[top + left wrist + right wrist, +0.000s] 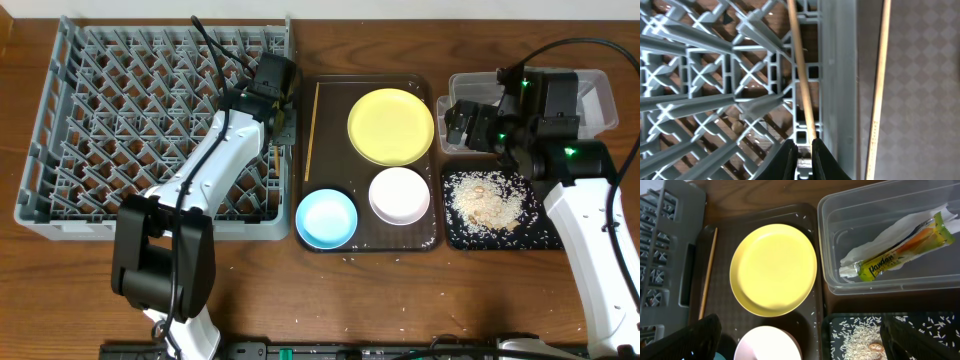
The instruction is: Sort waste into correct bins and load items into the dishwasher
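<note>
Left wrist view: loss of the chopstick point(801, 75) was risked.
By the right edge of the dish rack point(120, 130), it lay in the rack below the narrow left gripper point(804, 147); gripped unevenly, it could be dropped between the bars. The right gripper point(800, 340) was held wide, empty.

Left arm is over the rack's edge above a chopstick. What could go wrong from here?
1. The chopstick lying in the rack below the left gripper could drop through the rack's open grid.
2. The second chopstick lies flat on the brown tray beside the rack wall, an awkward pick.
</note>
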Controlling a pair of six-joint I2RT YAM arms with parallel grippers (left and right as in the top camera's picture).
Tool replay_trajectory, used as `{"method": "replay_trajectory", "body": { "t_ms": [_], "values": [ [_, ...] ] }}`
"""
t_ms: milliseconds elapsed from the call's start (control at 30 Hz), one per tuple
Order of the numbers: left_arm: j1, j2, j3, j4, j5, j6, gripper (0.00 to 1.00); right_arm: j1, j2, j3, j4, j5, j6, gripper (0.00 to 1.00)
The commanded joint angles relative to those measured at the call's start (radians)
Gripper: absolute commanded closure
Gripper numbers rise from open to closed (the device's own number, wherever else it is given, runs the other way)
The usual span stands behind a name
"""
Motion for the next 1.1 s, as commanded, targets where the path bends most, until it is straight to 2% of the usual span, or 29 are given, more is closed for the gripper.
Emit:
{"method": "replay_trajectory", "body": {
  "t_ms": [0, 133, 267, 433, 633, 1067],
  "values": [
    [0.002, -0.022, 0.009, -0.024, 0.033, 0.02, 0.85, -0.003, -0.006, 0.01, -0.001, 0.01, 0.002, 0.01],
    [-0.002, -0.101, 0.04, -0.037, 0.091, 0.019, 0.71, -0.003, -0.006, 0.01, -0.001, 0.01, 0.002, 0.01],
    [-0.039, -0.212, 0.042, 0.01, 0.196, 0.018, 0.62, -0.003, -0.006, 0.01, -0.001, 0.01, 0.002, 0.01],
    [-0.11, -0.193, 0.042, 0.05, 0.182, 0.036, 0.61, -0.004, -0.006, 0.01, -0.001, 0.01, 0.002, 0.01],
    [-0.17, -0.048, 0.042, 0.095, 0.101, 0.048, 0.61, -0.003, -0.006, 0.01, -0.001, 0.01, 0.002, 0.01],
    [-0.177, 0.209, 0.042, 0.247, -0.12, 0.044, 0.57, -0.003, -0.006, 0.01, -0.001, 0.01, 0.002, 0.01]
  ]
}}
